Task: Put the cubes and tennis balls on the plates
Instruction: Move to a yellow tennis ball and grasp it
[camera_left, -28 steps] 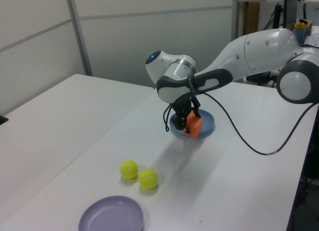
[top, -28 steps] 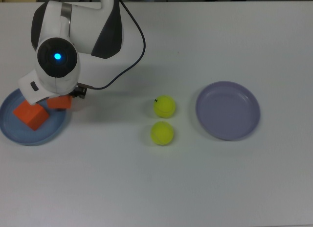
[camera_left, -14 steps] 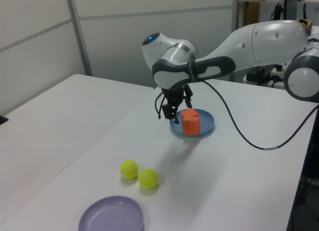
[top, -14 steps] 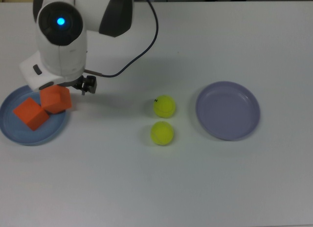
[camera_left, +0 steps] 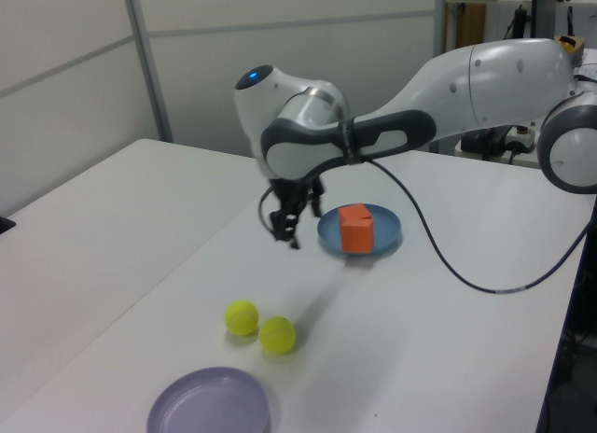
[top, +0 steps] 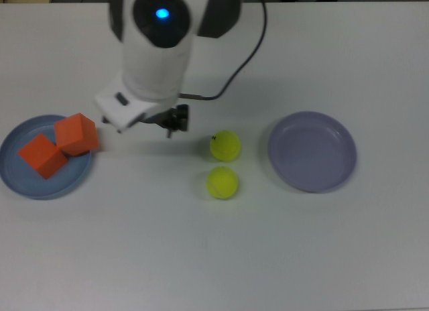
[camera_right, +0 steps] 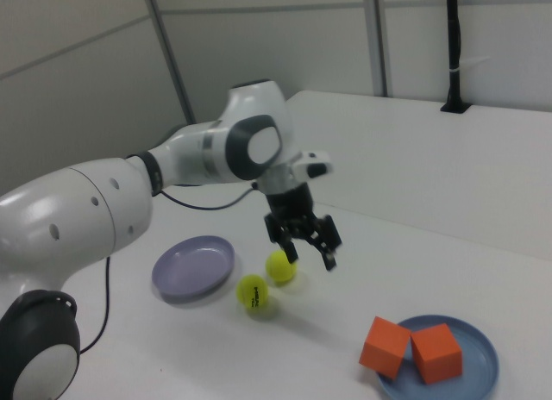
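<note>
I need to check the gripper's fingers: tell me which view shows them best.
The right view: the gripper hangs open and empty against the bare table, both fingers spread apart. The top view shows only a dark part under the wrist; the left view shows it small and dark.

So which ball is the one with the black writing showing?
In the top view, find the purple plate at the right. Two tennis balls sit to its left on the table. It's the upper ball, nearer the gripper; the lower one shows no writing.

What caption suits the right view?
Open gripper above two tennis balls; both cubes on blue plate.
</note>
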Robot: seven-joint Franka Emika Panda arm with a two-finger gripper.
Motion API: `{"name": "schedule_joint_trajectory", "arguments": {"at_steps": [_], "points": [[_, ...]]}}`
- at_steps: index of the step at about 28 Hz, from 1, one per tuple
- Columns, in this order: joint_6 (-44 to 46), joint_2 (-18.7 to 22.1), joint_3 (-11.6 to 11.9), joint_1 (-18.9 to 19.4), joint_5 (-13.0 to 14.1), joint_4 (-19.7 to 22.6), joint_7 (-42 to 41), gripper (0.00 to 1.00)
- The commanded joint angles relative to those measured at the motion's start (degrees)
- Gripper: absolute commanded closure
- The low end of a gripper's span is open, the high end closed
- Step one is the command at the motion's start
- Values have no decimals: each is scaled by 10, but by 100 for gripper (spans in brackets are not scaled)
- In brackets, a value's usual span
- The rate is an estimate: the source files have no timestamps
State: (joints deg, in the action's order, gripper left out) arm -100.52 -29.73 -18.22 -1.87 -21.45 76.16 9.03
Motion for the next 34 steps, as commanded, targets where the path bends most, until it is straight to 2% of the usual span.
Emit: {"name": "schedule_joint_trajectory", "arguments": {"at_steps": [1,4,9,12,14,20,26,27,29,30,31,34], "points": [[-104,-5,4,37,11,21,0,0],[-143,-19,4,53,3,21,3,0],[-162,-34,5,90,-31,30,11,0],[-163,-41,6,103,-34,32,13,0],[-163,-49,6,107,-39,32,13,0],[-168,-74,6,113,-86,32,28,0],[-221,-84,6,113,-107,44,34,1],[-221,-85,6,114,-111,44,37,6],[-221,-87,6,115,-119,44,39,25],[-221,-87,6,116,-123,44,39,39],[-221,-87,6,117,-123,45,40,68],[-220,-87,6,119,-123,45,40,100]]}}
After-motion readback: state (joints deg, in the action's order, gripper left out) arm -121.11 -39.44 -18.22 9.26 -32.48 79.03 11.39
